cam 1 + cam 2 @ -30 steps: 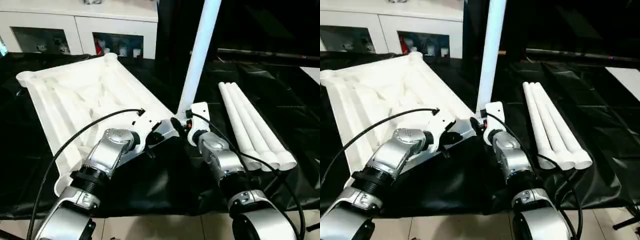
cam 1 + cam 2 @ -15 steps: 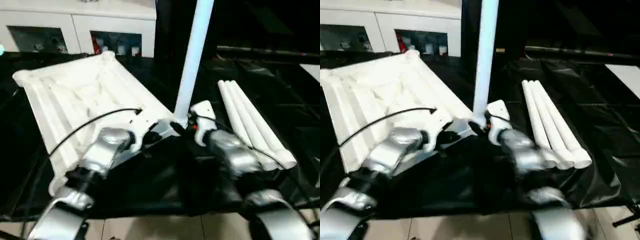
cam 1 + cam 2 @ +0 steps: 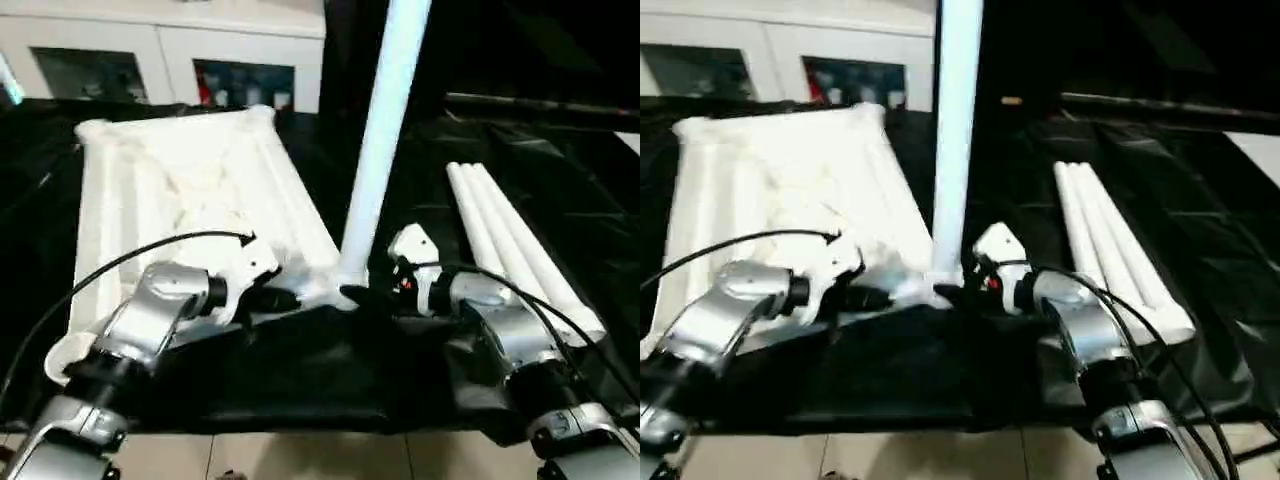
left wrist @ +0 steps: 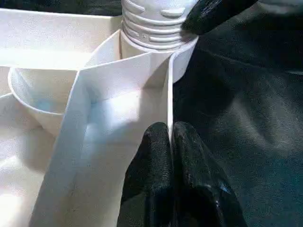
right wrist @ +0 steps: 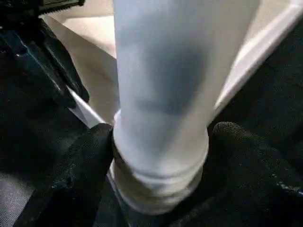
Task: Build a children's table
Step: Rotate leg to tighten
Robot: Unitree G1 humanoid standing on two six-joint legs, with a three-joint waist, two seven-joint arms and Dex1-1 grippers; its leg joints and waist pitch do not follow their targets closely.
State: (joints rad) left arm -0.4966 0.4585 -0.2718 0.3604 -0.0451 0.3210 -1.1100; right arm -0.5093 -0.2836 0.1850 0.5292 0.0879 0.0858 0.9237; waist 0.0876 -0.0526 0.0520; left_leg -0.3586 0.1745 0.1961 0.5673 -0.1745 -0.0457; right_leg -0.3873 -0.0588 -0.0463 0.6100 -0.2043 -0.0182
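Observation:
The children's table lies in parts on black cloth. Its white top [image 3: 190,180] rests ribbed side up, and one white leg [image 3: 380,130] stands upright in the near right corner socket, threaded end [image 4: 158,23] seated in it. My left gripper [image 4: 170,130] is shut on a thin rib of the top, just beside that socket. My right gripper [image 5: 158,142] is open, with one black finger [image 5: 90,156] on each side of the leg's base, close to it. Three more legs [image 3: 520,250] lie side by side to the right.
The black-draped work table [image 3: 300,370] ends close in front of me, with pale floor [image 3: 300,445] below its edge. White cabinets with glass doors [image 3: 160,50] stand behind. Cables loop over both silver forearms.
The table top has swung round on the cloth, its far end now pointing more straight away. My right forearm has moved out to the right and its jaws have widened around the leg. The left grip is unchanged.

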